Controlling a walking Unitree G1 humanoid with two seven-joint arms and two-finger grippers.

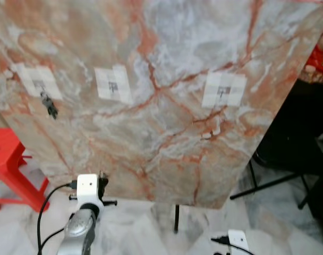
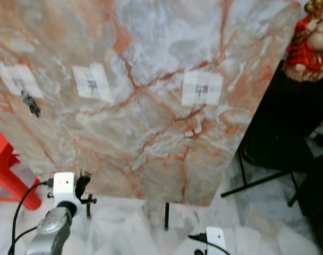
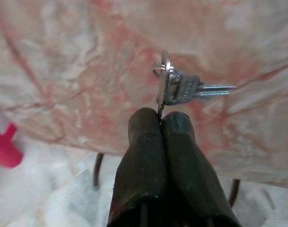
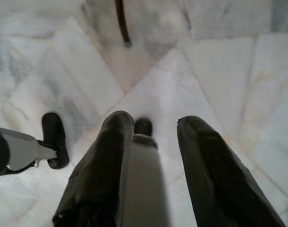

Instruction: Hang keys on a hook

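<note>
Silver keys (image 3: 191, 90) on a ring, pinched by left pincer (image 3: 161, 116).

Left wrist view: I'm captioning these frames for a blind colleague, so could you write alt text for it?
The left gripper, its two black jaws pressed together, pinches a silver key by its blade, with a metal ring at its head carrying another key that sticks out sideways. Behind them is a pink and grey marble panel, with pale marble floor beneath it.
</note>
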